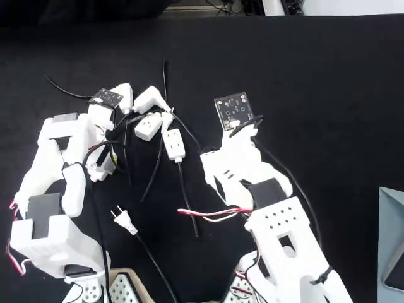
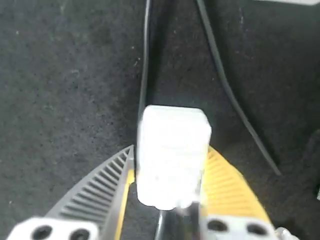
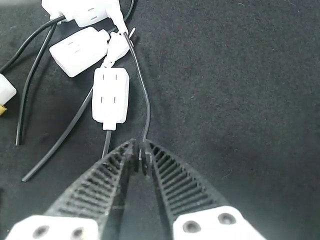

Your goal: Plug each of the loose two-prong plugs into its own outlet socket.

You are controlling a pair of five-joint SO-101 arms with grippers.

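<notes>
Covering the whole table is a black cloth (image 1: pixel 328 76), flecked with pale lint where the wrist views look at it closely. Along the far edge of the high view a light strip of the room (image 1: pixel 315 6) shows, with dark cables lying on it, and a grey-blue object (image 1: pixel 391 240) stands at the cloth's right edge. Around the middle of the cloth lies a cluster of white outlet sockets (image 1: pixel 151 120), with black cords looping among them. The left gripper (image 2: pixel 170 149) is clamped on a white connector block (image 2: pixel 172 130), a grey ribbed finger (image 2: pixel 107 175) against one side and a yellow finger (image 2: pixel 225 185) against the other. A dark lead runs away from the block over the cloth, and whether the block is a plug or a socket cannot be told. The right gripper (image 3: pixel 141 152) has its ribbed black fingertips pinched together on a thin black cord (image 3: pixel 145 110), just beside a long outlet socket (image 3: pixel 111 95) that lies flat with its slots up. A second outlet socket (image 3: pixel 80 50) lies just past it, with a small white plug body (image 3: pixel 117 45) close between the two. One loose two-prong plug (image 1: pixel 124 221) lies well apart from the cluster, between the two arms and nearer their bases, its lead trailing toward the near edge.
</notes>
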